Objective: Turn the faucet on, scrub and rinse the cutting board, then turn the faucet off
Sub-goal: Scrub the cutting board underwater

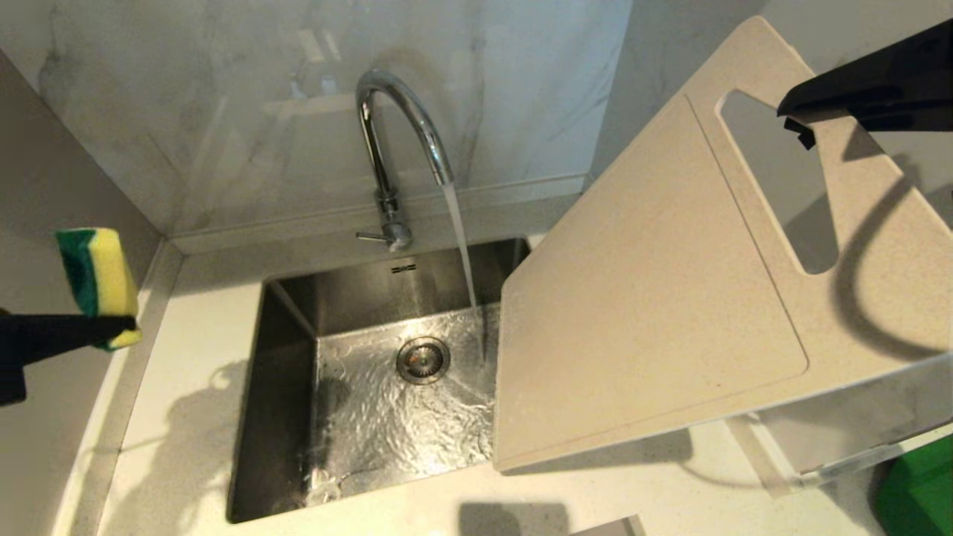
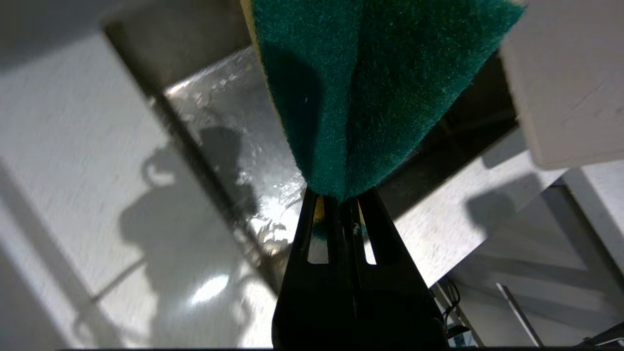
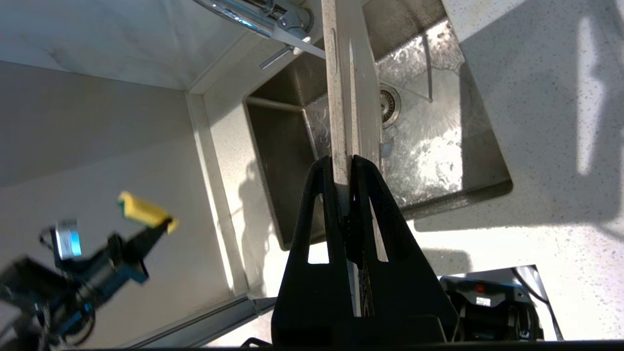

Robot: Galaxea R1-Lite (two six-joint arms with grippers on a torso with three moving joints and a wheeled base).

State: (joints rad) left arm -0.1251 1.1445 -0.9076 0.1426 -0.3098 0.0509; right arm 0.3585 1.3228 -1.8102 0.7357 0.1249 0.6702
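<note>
The chrome gooseneck faucet (image 1: 394,141) runs, with a stream of water falling into the steel sink (image 1: 290,417). The beige cutting board (image 1: 655,298) hangs tilted over the sink's right side, its lower corner near the stream. My right gripper (image 1: 800,119) is shut on the board's handle end beside the slot; in the right wrist view my right gripper (image 3: 344,163) pinches the board's edge (image 3: 341,97). At the far left my left gripper (image 1: 123,324) is shut on a yellow and green sponge (image 1: 100,279), held above the counter; in the left wrist view the sponge (image 2: 370,87) fills the space ahead of my left gripper (image 2: 341,197).
A white counter (image 1: 186,357) surrounds the sink, with a marble wall behind and a plain grey wall to the left. The drain (image 1: 423,359) lies under rippling water. A clear container (image 1: 856,424) and something green (image 1: 919,491) stand at the bottom right, under the board.
</note>
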